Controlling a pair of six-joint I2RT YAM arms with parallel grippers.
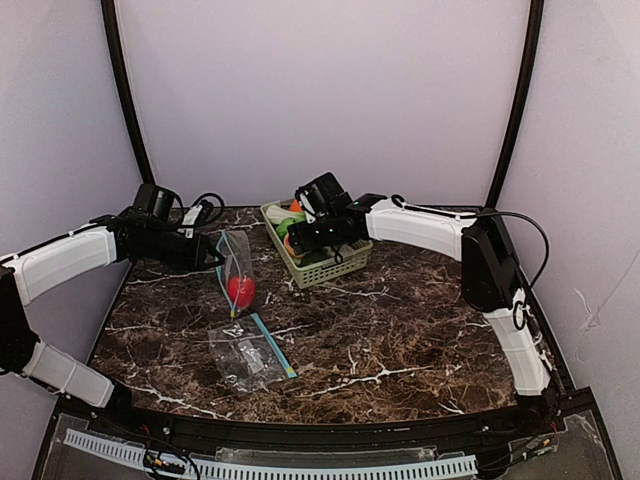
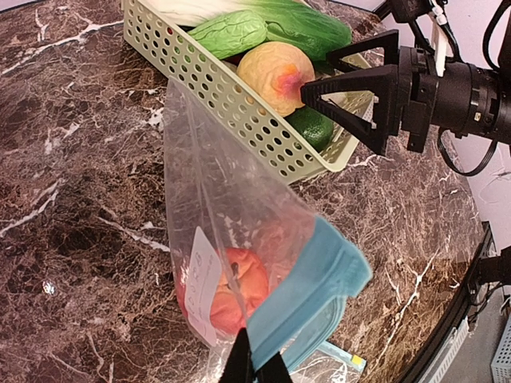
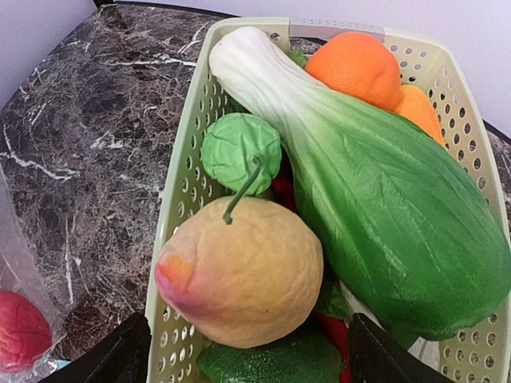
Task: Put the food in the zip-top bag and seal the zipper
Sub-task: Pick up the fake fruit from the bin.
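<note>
One fruit matters: the yellow-pink toy peach (image 3: 243,275), in the pale green lattice basket (image 3: 172,231), lies at 12 o'clock just ahead of the right end effector (image 3: 251,359). Its fingers are spread wide, holding nothing. The peach's blushed tip points to 9 o'clock. The left end effector (image 2: 255,363), farther off, pinches the clear zip-top bag (image 2: 215,183) by its blue zipper (image 2: 311,295), red apple (image 2: 231,291) inside.

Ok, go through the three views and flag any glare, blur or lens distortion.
Top view: soft, even light, no hard shadows; the near edge of the table bows from the wide lens. Left wrist view: sheen on the upright bag, its blue zipper strip slightly soft up close. Right wrist view: peach crisp, apple at the left edge blurrier.
</note>
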